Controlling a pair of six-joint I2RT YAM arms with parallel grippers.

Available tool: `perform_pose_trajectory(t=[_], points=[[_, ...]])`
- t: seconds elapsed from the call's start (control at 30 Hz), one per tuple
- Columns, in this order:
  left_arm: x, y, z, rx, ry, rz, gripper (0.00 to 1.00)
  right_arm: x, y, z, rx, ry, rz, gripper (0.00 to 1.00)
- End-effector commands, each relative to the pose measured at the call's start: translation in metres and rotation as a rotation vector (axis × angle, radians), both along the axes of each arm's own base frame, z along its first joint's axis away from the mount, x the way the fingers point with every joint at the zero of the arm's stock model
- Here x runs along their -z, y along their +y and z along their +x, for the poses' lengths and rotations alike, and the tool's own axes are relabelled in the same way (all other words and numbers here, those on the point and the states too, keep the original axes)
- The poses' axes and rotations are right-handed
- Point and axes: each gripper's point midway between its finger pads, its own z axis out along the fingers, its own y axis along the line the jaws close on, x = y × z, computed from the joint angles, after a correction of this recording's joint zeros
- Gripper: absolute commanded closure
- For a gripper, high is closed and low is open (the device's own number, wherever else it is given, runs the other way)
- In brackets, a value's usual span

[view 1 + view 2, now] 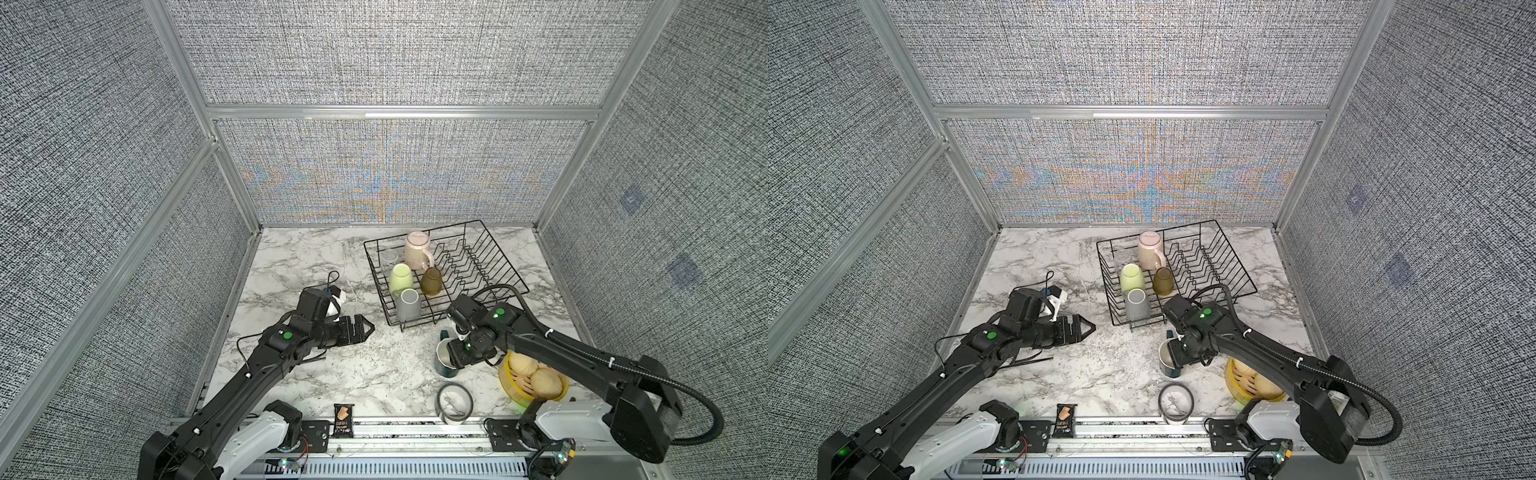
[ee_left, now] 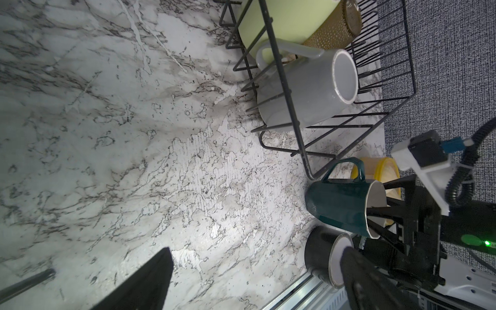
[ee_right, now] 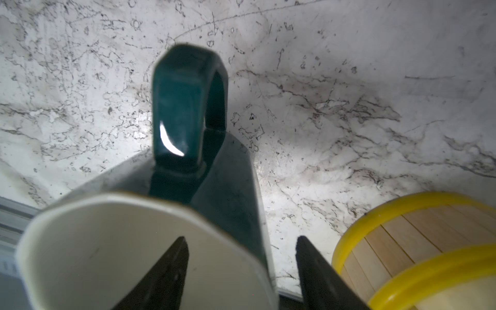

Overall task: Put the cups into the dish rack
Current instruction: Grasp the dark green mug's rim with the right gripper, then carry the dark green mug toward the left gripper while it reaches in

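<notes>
The small black packet [image 1: 343,420] carries print too small to read.

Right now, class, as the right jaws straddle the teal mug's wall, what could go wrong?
The right jaws straddle only one wall of the dark teal mug, one finger inside, one outside: it may tilt or slip when lifted. The outer finger is close to the yellow basket and could nudge it. The grey mug fills the dish rack's near corner; a low carry might hit it.

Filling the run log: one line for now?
right gripper open astride dark teal mug rim | left gripper open | dish rack: five cups
</notes>
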Motion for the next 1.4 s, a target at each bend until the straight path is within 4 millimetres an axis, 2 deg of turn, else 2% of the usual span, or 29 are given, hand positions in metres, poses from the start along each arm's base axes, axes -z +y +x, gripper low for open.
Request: perform_pose_trajectory(t=[0.0, 0.1, 0.37, 0.67, 0.87, 1.17, 1.27, 1.37], points=[[-0.003, -0.003, 0.001, 0.001, -0.011, -0.023, 0.02, 0.002, 0.002, 0.005, 0.01, -0.023, 0.007, 0.48], [-0.004, -0.003, 0.001, 0.0, -0.01, -0.03, 0.02, 0.003, 0.001, 0.006, 0.012, -0.028, 0.009, 0.57], [-0.009, -0.006, 0.002, 0.003, -0.013, -0.048, 0.02, -0.005, 0.002, 0.006, 0.006, -0.079, 0.057, 0.7], [-0.013, -0.011, 0.001, 0.011, -0.005, -0.08, 0.02, -0.014, 0.02, 0.004, -0.047, -0.087, 0.164, 0.92], [-0.024, -0.016, -0.001, 0.033, -0.021, -0.121, 0.02, -0.032, 0.038, 0.001, -0.12, -0.121, 0.29, 0.96], [-0.045, -0.035, -0.011, 0.127, -0.02, -0.257, 0.06, -0.071, 0.08, 0.002, -0.253, -0.231, 0.531, 1.0], [-0.052, -0.04, -0.014, 0.157, -0.016, -0.298, 0.08, -0.075, 0.094, -0.001, -0.343, -0.28, 0.529, 1.0], [-0.052, -0.042, -0.016, 0.165, 0.0, -0.311, 0.09, -0.07, 0.104, 0.0, -0.435, -0.325, 0.442, 1.0]])
